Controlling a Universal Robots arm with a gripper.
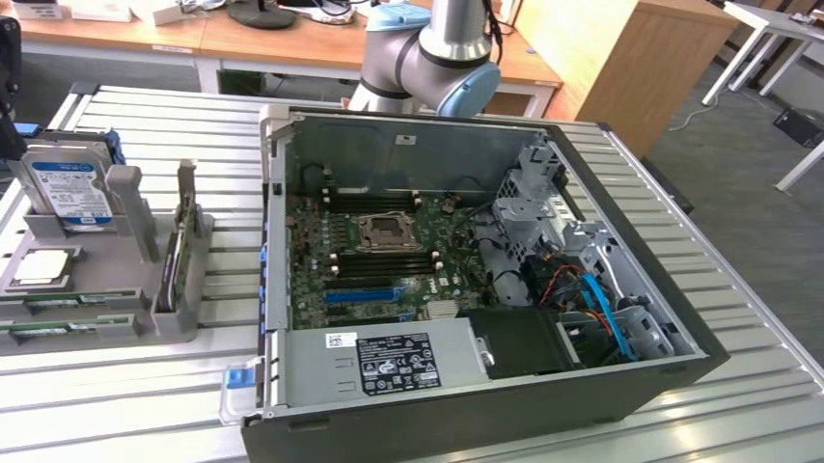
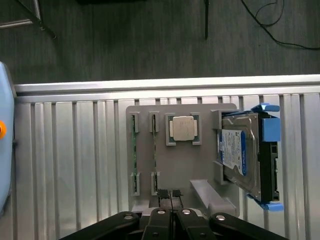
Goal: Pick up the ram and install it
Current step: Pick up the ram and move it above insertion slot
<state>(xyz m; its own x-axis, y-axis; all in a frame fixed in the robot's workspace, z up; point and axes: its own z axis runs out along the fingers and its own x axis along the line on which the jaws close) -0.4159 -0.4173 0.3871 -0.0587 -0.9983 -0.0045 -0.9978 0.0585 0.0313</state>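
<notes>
At the exterior view's left, on the slatted aluminium table, sits a flat grey plastic holder. It carries a leaning silver hard drive with a blue-and-white label and a square metal-capped processor chip. Toward the camera it also holds two long, narrow green circuit-board ram sticks, standing on edge side by side. Both sticks are in the holder, well apart from the computer. In the holder, at its right end, a dark card with a metal bracket stands on edge.

In the wrist view my gripper hangs above that holder. Its two black fingers are pressed together with nothing between them. Their tips show over the holder's rim, just beside the end of the ram stick nearer the processor chip. I cannot tell whether they touch anything.

In the middle lies the open black computer case, with my silver-and-blue arm rising behind it. Inside are the green motherboard and its square metal processor socket, with empty black memory slots flanking the socket. A blue plastic expansion slot is there too. A grey power supply box fills the near corner. Toward the right are a metal drive cage and blue cables.
</notes>
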